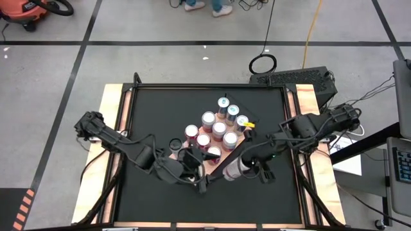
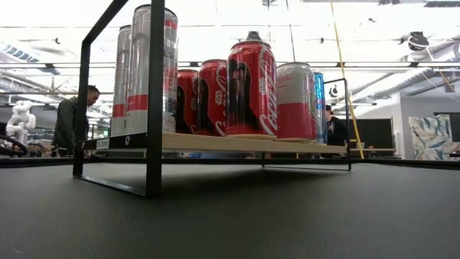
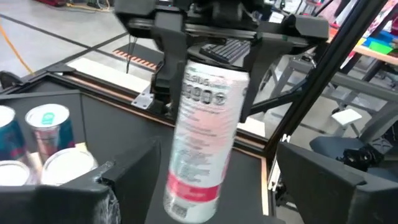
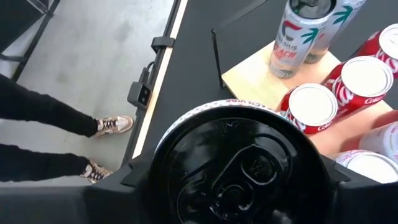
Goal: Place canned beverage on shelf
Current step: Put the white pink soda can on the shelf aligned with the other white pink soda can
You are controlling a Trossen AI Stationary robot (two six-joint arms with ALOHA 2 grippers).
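Nine or so cans [image 1: 219,130] already stand upright on the shelf [image 1: 252,137], the light wooden board on a thin black frame near the middle of the counter [image 1: 151,109], so by my count the job looks well along, with one can in transit and bare board showing only at the shelf's near corner. Going from the left: the left arm reaches in low across the counter, its hand [image 1: 199,178] hanging just off the shelf's near edge with the fingers spread wide and nothing between them; the small dark ring [image 1: 174,144] just beside that arm is the top of a tall can standing on the shelf. Past the shelf's near corner comes the can in transit [image 1: 234,168], a tall white one with a pink band, carried tilted by the right hand [image 1: 247,168], whose fingers are clamped on its sides near the top; the left wrist view shows it hanging clear of the counter. It is close to the shelf's near right edge but not yet over the board. What seems left is to bring it upright over that free corner, set it down without knocking the neighbouring red cans, and let go.
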